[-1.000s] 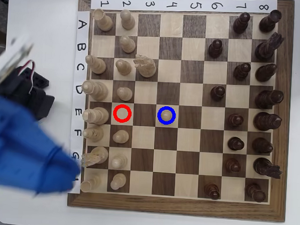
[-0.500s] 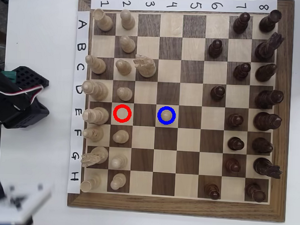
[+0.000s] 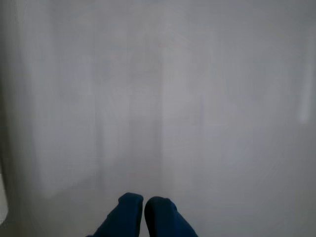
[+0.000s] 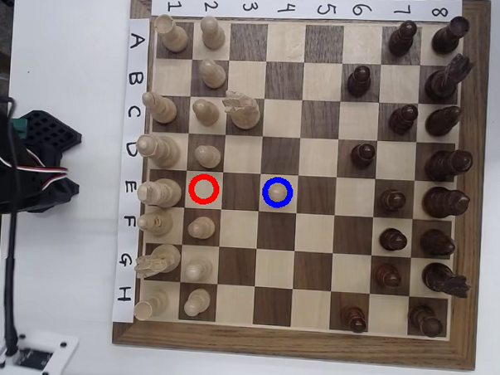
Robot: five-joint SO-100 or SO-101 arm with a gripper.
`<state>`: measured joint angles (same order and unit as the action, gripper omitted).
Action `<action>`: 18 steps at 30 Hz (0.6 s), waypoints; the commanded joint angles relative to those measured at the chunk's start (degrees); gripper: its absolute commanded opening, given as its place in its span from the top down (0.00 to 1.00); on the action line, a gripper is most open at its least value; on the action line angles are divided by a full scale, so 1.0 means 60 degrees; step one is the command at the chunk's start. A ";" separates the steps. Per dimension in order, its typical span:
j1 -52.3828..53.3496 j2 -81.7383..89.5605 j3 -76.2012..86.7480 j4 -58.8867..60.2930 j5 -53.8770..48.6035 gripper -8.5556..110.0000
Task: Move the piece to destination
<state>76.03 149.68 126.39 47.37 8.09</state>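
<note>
Reading the scene: my arm is off the chessboard, its base at the left edge of the overhead view.
Gripper: my gripper shows its blue fingertips pressed together with nothing between them, facing only blank pale surface in the wrist view.
Piece: the piece stands upright on the destination, inside the blue ring.
Red ring: the red ring circles a light square with no piece on it.
Progress: I judge the move done.
Risk one: any sweep back over the board could clip the pale pawns just beside the red ring.
Risk two: the wrist view shows no board, so I would be reaching blind.
</note>
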 commanded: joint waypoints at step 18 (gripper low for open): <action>0.2534 0.5200 0.6504 -0.0571 -0.1362 0.93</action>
<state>87.89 170.51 157.94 46.58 0.97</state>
